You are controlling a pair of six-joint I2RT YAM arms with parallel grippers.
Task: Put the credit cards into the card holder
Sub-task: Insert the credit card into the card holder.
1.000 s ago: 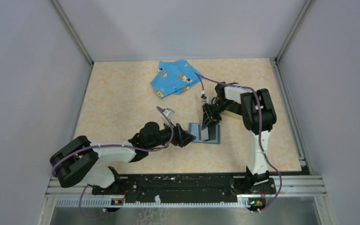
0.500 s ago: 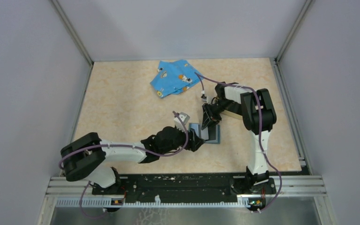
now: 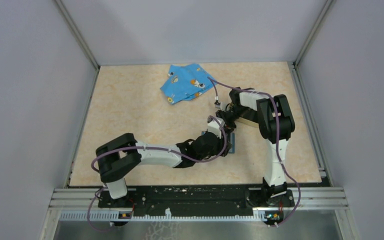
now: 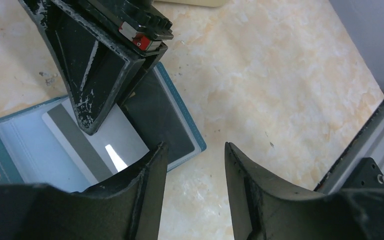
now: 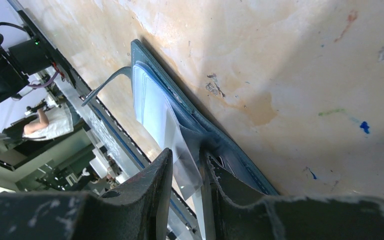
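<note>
Left wrist view: card holder (image 4: 189,129) lies open, a striped credit card (image 4: 87,145) on its pale inside. Right gripper (image 5: 187,157) pinches the clear sleeve (image 5: 172,132); left gripper (image 4: 194,150) hovers half-open and empty over the holder's edge. Looks like the insert step: next, push the card fully into the pocket.

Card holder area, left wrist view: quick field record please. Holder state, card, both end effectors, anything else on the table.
holder: teal square folding card holder, lying open on the beige marbled tabletop
card: pale card with a grey stripe, at the holder's clear sleeve; cannot tell if it is inside
right end effector: slightly open, pinching the clear sleeve
left end effector: open, empty, at the holder's edge beside the card
other: bright blue cartoon-print cloth, far side, apart from the holder
</note>
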